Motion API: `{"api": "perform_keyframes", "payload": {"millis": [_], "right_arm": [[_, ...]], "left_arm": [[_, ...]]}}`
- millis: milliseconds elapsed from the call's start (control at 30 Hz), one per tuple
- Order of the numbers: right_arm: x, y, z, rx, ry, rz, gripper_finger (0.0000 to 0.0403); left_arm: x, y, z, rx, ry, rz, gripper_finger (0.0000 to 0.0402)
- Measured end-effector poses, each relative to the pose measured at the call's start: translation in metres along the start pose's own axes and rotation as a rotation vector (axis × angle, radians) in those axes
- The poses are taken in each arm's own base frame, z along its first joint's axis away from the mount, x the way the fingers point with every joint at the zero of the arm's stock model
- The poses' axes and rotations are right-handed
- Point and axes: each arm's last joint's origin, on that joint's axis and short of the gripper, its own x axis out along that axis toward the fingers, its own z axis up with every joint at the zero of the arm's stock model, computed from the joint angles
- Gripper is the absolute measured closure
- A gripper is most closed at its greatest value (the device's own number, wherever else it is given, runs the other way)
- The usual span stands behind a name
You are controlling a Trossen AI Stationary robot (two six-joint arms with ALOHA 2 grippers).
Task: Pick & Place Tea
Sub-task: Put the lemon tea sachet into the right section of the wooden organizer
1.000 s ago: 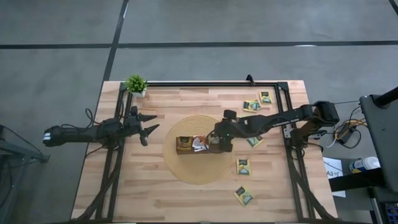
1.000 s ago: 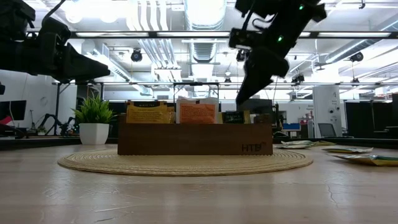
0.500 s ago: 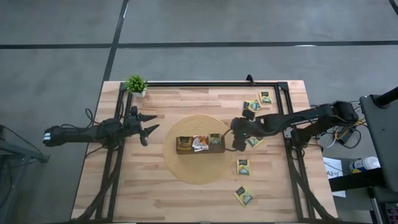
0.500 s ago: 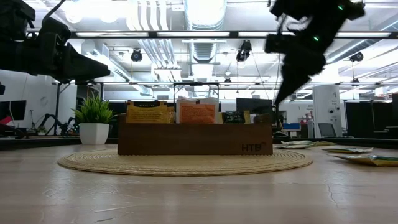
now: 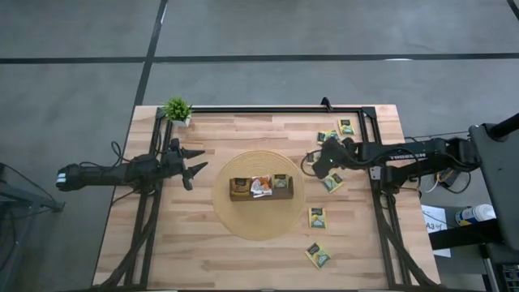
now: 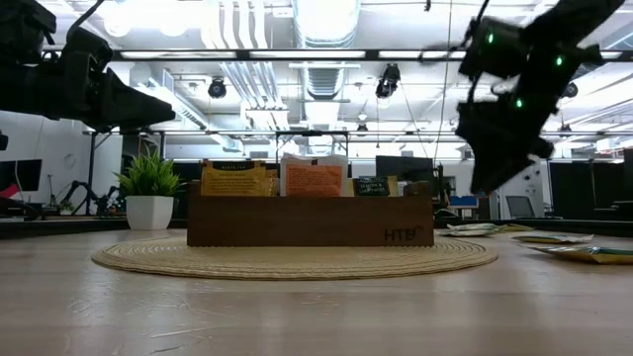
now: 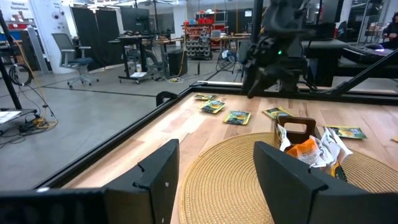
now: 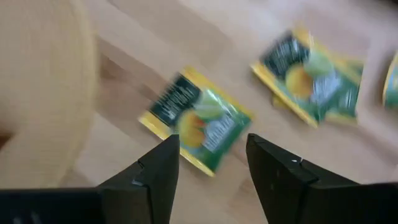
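Swinging away from the tray (image 5: 260,189), the right claw (image 5: 327,160) has left the mat (image 5: 227,212) within the last second and now hangs over the bare bench (image 5: 203,251) right of it, above the loose sachets. Its fingers stand apart and hold nothing; its wrist camera looks down between them at a green-and-yellow sachet (image 8: 194,120) lying flat, with a second one (image 8: 309,86) just beyond. A dark sachet (image 6: 372,185) stands at the tray's right end beside the yellow (image 6: 234,179) and orange (image 6: 313,178) ones, so a drop-off looks finished and the arm seems headed for another pick. Several sachets remain scattered on the bench's right side. The left claw (image 5: 188,163) waits open and empty, left of the mat.
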Motion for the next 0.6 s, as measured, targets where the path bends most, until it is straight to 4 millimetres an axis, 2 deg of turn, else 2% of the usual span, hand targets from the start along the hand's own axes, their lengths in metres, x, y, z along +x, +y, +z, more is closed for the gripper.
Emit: {"api": "perform_keyframes", "payload": {"millis": [267, 600], "right_arm": [[0.029, -0.019, -0.006, 0.119, 0.087, 0.031, 0.0219], [0.051, -0.018, -0.006, 0.124, 0.121, 0.003, 0.0218]], "left_arm": [[0.000, 0.000, 0.000, 0.000, 0.000, 0.001, 0.0199], [0.000, 0.000, 0.000, 0.000, 0.000, 0.000, 0.0199]]}}
